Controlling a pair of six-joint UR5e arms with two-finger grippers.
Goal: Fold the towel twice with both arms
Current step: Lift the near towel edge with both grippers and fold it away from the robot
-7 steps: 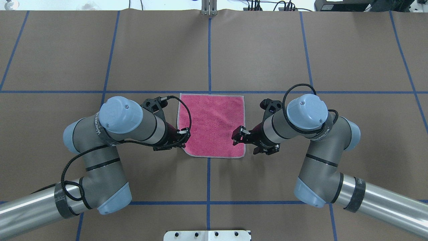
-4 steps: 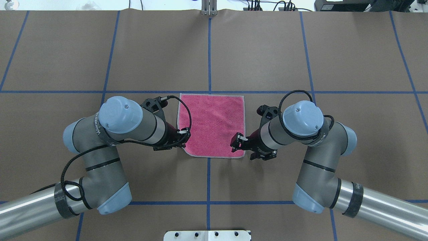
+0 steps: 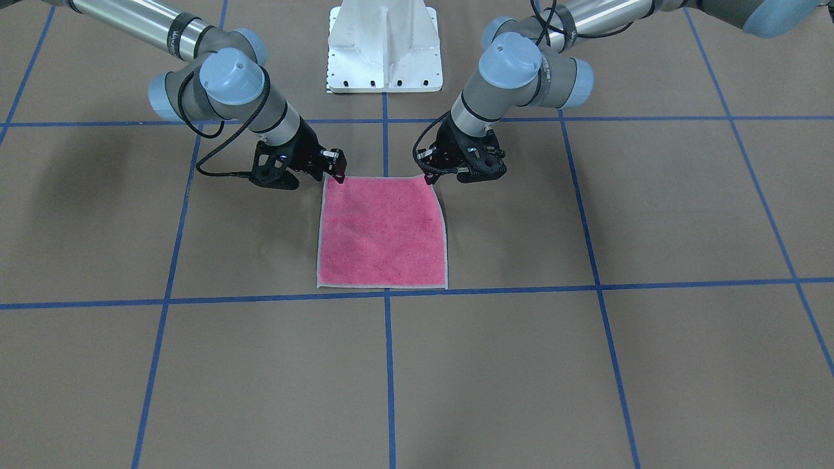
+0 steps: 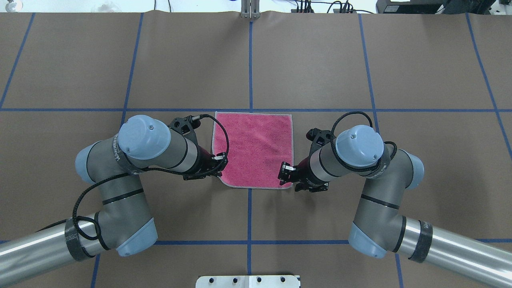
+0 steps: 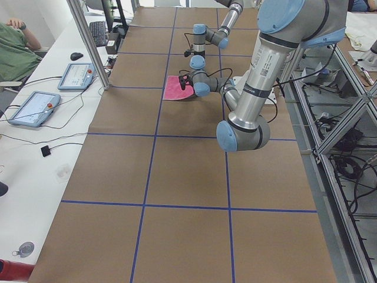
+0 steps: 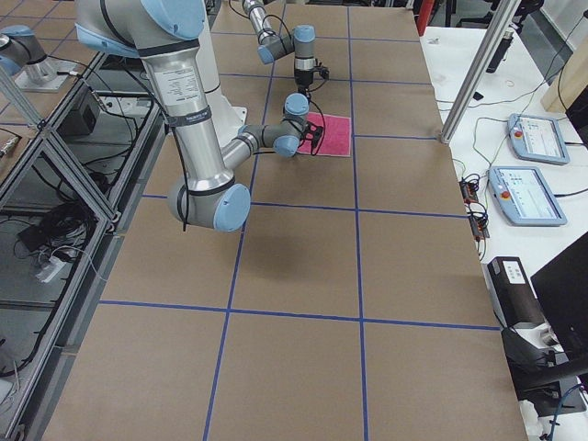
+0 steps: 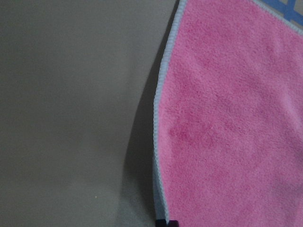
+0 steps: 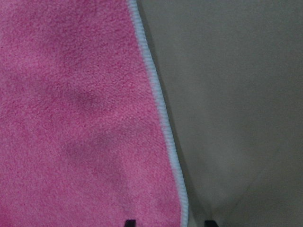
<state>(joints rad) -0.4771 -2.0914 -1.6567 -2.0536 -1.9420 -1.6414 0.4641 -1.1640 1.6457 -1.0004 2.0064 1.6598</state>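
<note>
Now right gripper is sliding down to the towel near corner, jaws apart astride the hem; left gripper is waiting, pinched on its corner. Towel is lying flat, pink up; first fold is getting close.

A brown table gridded with blue tape lines carries the towel, pink face up.

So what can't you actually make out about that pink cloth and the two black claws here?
Pink terry towel: its underside, face-down in every view.
Left black two-finger gripper: whether it pinches the towel's corner; its fingertips are cut off at the left wrist view's bottom edge and hidden under it overhead.
Side views: everything at the towel is too far and small.
</note>
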